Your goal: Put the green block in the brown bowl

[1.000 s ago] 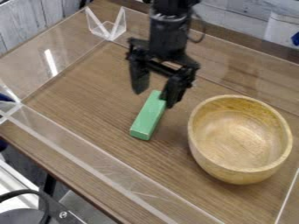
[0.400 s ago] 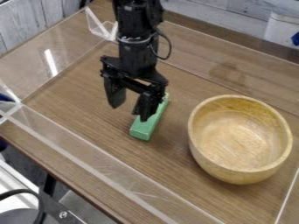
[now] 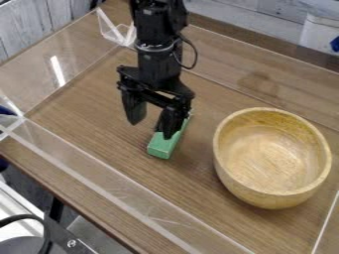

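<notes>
The pincer [image 3: 151, 114] has shifted left, onto the green block [image 3: 166, 141] at centre frame.
Its jaws gape open; the brown bowl [image 3: 272, 157] sits lower right.

Far end of the green block [image 3: 165, 142] behind the pincer [image 3: 154, 113].

Black gripper [image 3: 153, 114] poised over the flat bright green rectangular block [image 3: 167, 138]

Its jaws stand wide apart, pointing down, partly hiding the block. The round tan wooden bowl [image 3: 272, 157] sits near the block, right of it, on the brown wooden table [image 3: 93, 129].
</notes>
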Controlling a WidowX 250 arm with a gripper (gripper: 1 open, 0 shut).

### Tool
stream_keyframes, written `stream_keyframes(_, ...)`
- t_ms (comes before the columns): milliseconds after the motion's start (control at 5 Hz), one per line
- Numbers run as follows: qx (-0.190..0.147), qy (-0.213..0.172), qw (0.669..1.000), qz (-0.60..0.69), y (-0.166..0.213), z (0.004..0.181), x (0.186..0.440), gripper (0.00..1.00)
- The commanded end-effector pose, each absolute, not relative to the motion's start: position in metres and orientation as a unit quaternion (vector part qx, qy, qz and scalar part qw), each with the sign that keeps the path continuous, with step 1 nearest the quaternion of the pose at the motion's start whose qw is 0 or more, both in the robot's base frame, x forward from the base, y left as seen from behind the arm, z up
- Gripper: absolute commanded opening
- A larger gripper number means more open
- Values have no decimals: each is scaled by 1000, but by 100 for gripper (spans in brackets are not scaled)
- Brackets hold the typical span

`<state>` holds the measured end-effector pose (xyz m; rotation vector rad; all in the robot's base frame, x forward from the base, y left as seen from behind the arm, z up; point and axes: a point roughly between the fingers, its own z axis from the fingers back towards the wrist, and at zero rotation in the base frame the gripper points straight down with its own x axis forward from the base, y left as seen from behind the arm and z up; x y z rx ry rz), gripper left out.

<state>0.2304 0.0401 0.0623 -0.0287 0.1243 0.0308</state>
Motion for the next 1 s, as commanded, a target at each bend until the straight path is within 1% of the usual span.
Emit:
stream_keyframes(0,-14,39,999,13,37,69,238,100)
stream_keyframes(800,-20,33,999,16,32,63,240,100)
